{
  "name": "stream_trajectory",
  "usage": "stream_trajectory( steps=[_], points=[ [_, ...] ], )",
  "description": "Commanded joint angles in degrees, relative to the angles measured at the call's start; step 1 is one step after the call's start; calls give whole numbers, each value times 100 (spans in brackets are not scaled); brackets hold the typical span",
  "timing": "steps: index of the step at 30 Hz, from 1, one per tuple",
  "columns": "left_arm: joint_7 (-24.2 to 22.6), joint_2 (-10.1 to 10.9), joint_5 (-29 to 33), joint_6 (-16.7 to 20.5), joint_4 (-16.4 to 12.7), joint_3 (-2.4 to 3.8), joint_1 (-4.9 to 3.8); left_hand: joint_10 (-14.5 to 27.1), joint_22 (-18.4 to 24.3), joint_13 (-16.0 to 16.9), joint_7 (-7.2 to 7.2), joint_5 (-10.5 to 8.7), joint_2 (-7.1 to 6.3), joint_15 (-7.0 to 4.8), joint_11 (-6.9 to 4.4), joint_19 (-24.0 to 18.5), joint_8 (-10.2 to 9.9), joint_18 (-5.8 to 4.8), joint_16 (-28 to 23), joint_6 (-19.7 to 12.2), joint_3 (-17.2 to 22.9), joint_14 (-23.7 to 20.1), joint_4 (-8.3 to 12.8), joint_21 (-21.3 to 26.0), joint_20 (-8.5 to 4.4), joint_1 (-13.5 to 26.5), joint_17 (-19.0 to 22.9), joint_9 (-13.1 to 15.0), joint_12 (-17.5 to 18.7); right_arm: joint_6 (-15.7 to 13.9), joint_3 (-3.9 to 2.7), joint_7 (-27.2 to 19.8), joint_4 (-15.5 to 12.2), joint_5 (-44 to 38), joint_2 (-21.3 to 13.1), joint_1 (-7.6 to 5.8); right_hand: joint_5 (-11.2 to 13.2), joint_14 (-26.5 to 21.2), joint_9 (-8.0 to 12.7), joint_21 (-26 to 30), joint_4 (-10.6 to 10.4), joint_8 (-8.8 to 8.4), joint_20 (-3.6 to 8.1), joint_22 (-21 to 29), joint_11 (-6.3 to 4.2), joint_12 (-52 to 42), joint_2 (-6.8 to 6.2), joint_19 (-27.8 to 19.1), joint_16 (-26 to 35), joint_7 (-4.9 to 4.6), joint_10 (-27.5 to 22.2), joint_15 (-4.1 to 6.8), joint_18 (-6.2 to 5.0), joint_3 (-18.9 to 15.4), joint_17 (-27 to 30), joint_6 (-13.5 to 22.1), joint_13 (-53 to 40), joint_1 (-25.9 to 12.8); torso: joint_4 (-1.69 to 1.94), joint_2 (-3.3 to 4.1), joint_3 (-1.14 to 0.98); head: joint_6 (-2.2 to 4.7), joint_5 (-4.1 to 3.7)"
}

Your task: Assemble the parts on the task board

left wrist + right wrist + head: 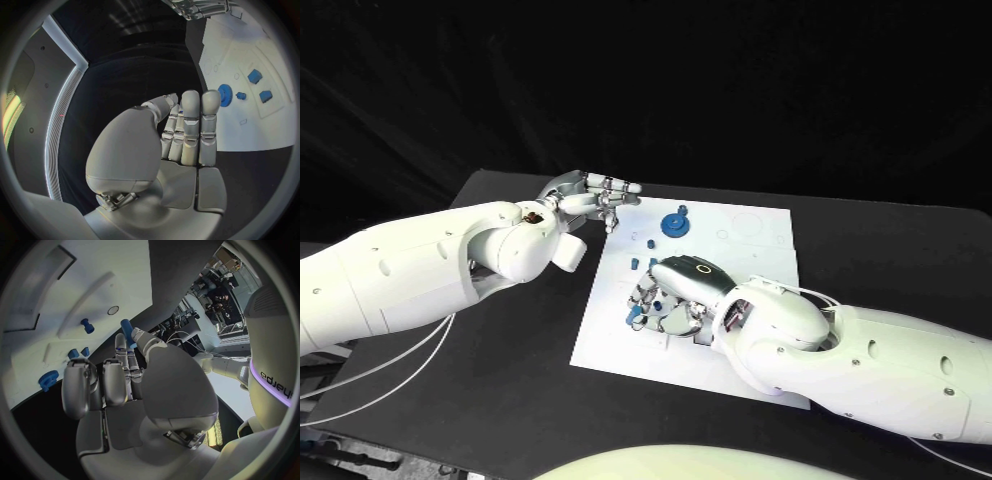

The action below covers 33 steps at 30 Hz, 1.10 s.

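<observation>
Several small blue plastic parts scattered mid-board on white flat task board; blue toothed gear toward 12 o'clock. Right hand pinches blue peg. Left hand empty, fingers pressed together. Parts likely light, rigid, slippery; grip by sides.

Black table; black backdrop behind it

Both arms glossy white, rounded shells; silver segmented hands: left hand, right hand. Thin white cables, lower left of frame.
</observation>
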<state>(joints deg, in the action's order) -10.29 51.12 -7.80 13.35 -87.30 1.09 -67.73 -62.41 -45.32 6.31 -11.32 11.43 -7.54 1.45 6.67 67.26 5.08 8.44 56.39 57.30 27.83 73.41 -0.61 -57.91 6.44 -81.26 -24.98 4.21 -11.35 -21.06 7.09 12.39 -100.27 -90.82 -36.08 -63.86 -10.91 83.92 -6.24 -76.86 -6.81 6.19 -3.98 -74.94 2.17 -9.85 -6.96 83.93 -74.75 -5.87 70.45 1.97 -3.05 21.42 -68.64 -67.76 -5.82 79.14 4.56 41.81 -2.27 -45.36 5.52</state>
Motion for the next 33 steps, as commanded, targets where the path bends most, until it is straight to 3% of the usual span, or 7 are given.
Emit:
stream_trajectory(
  steps=[1,7,20,33],
  points=[
    [-9,-10,13,-99,-12,2,-1,50,-4,-4,3,16,32,3,9,-32,38,93,-26,-32,-1,-44,25,19,-5,-9,5,-5,-20,156,10,3,50,-235,47,17,-30,245,-209,-15,-20,7,40,-845,20,36,23,269,-42,23,20,21,51,11,-17,-7,-6,0,-8,-3,-2,-17,27],
    [3,-13,13,-112,-18,2,-2,50,-4,-4,3,16,32,3,9,-32,38,93,-26,-32,-1,-44,25,19,-5,-9,5,-5,-20,224,23,89,169,-370,93,43,-50,248,-214,-38,-10,4,39,-858,21,46,28,275,-51,20,25,19,56,17,-28,-8,-8,14,-2,0,-2,5,-12],
    [-3,-27,13,-108,-28,3,-4,54,8,-4,0,14,34,4,12,-37,42,95,-25,-34,2,-45,26,28,-4,-3,8,-5,-26,506,43,130,260,-445,148,81,-57,252,-217,-76,-6,4,38,-878,23,50,27,285,-67,18,29,18,63,17,-50,-10,-10,16,-2,-1,-11,-41,19],
    [-1,-32,13,-110,-27,3,-4,54,8,-4,0,14,34,4,12,-37,42,95,-25,-34,2,-45,26,28,-4,-3,8,-5,-26,648,48,232,313,-591,179,107,-56,254,-219,-82,-8,4,37,-882,24,53,28,286,-73,17,33,16,64,15,-57,-13,-11,12,-6,-5,-4,-54,46]
  ],
)
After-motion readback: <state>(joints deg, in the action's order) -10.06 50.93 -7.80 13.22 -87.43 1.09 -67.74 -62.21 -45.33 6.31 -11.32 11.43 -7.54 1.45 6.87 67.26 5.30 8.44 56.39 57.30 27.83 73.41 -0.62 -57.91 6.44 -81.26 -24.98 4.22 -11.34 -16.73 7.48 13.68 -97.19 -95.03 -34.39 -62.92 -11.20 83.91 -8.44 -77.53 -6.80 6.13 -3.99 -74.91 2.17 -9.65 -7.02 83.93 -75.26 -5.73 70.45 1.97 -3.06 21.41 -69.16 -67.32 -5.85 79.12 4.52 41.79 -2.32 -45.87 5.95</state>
